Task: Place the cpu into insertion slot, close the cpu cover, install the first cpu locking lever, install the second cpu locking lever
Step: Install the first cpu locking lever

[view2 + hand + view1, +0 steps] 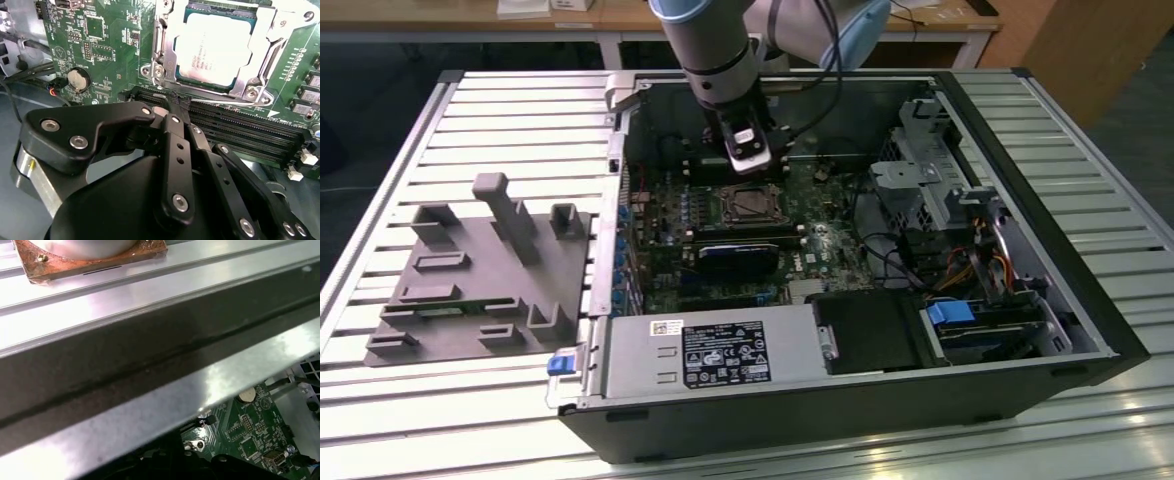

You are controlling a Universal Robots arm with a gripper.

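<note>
The cpu (215, 45) lies flat in the insertion slot (750, 203), its pale metal top showing through the window of the cpu cover (250, 86). The cover is down around the chip. A thin metal locking lever (235, 105) runs along the socket's edge next to the memory slots. My gripper (177, 102) is shut, its black fingertips pressed together with nothing seen between them, right at the socket's corner by that lever. In the exterior view the gripper (750, 160) hangs inside the open computer case, just behind the socket.
Long black memory slots (240, 130) lie close beside the fingertips. A coin battery (78, 78) sits on the green board. The case wall (150, 355) is close to the wrist. A power supply (707, 355), drive cage (947, 190) and grey fixture (480, 270) are around.
</note>
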